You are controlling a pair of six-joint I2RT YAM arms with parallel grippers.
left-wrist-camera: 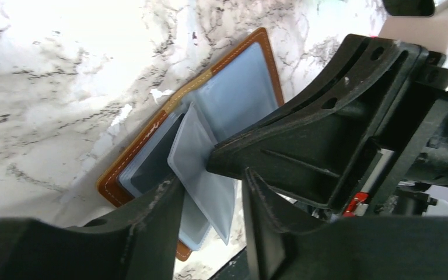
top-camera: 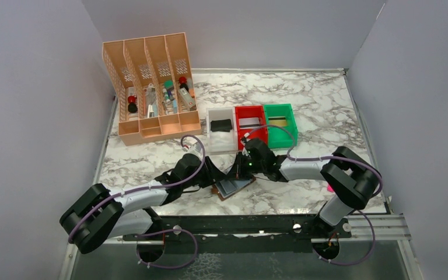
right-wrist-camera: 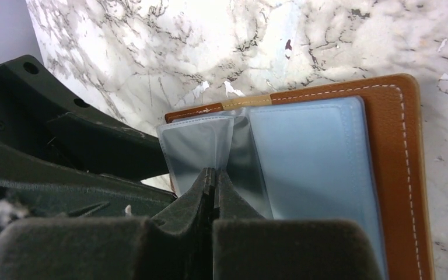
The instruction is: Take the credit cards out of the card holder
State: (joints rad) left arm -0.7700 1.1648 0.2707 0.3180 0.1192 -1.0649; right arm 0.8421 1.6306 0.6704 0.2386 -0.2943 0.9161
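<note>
Closest to lens, bottom centre of right wrist view: right gripper (right-wrist-camera: 213,182), fingers pressed flat together, tips at the lower edge of a raised sleeve leaf (right-wrist-camera: 195,149). Cannot tell whether pinching that leaf or only propping it.

Bottom of left wrist view: left gripper (left-wrist-camera: 211,184), fingers apart, straddling the near end of the same leaf, not clamped on anything visible.

Card holder (top-camera: 231,188) lying open and flat on marble tabletop (top-camera: 326,111), lower centre of top view, between both wrists. Brown stitched border at right of right wrist view; grey-blue clear sleeves (right-wrist-camera: 315,157) across the inner face.

Credit cards: none picked out for certain. Sleeves greyish and flat, possibly loaded, too glossy to tell.

Handling, judged:
- Holder light and thin, likely to skate on polished marble under any sideways pull. Best pinned by the leather border or spine.
- Sleeves soft, floppy and slick. Poor purchase, prone to buckle or tear at the spine if tugged.
- Cards expected stiff, thin and smooth. Best taken by a short edge at the sleeve mouth, pinched flat across both faces, drawn straight along the sleeve.
- Mouth side of sleeves not made out.
</note>
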